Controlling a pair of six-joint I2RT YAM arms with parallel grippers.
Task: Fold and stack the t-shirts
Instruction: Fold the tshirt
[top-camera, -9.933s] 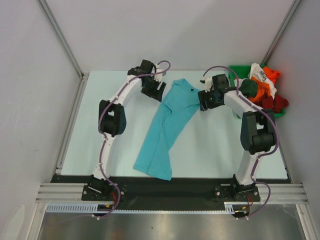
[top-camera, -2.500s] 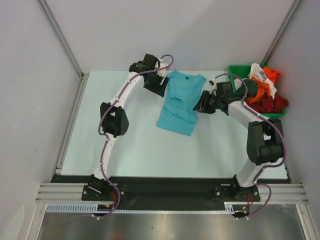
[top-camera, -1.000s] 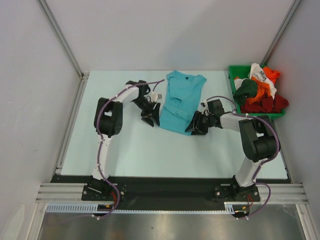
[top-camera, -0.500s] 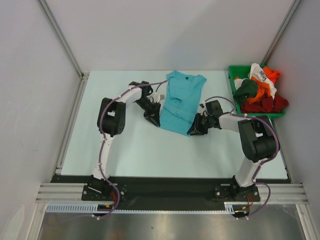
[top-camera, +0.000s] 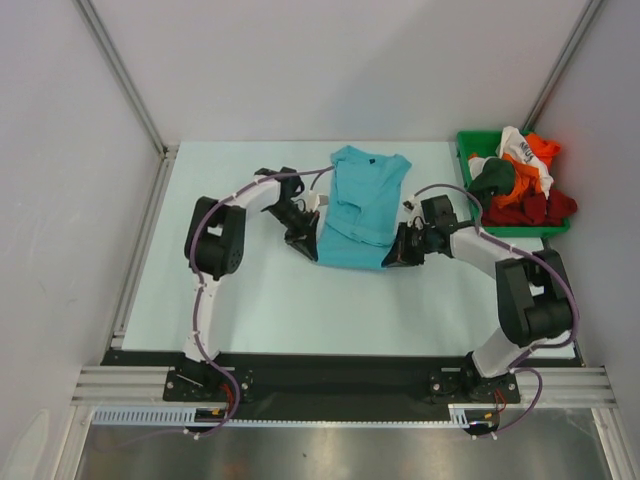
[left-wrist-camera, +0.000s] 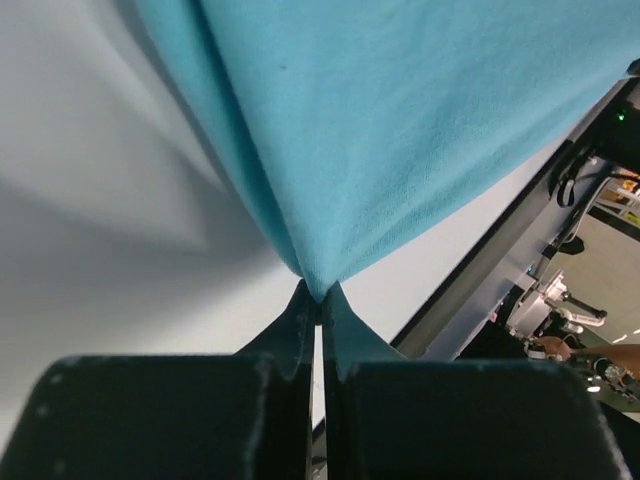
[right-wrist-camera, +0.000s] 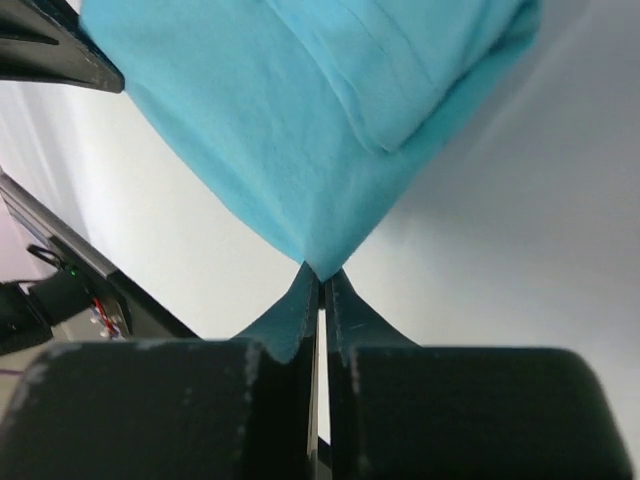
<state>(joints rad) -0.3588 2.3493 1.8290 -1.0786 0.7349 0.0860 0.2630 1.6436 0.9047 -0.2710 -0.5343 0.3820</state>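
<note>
We see the left end effector (left-wrist-camera: 318, 297) clenched on the near left corner of the turquoise shirt (top-camera: 360, 205), its fingers pressed together with the tip of cloth caught between them. The right end effector (right-wrist-camera: 320, 275) is clenched the same way on the near right corner. The turquoise shirt lies folded on the worktop (top-camera: 250, 290), its collar toward the far edge and its near hem spanning the two grips. At the far right, a green bin (top-camera: 463, 150) holds the other shirts (top-camera: 520, 180), heaped orange, red, dark green and white.
</note>
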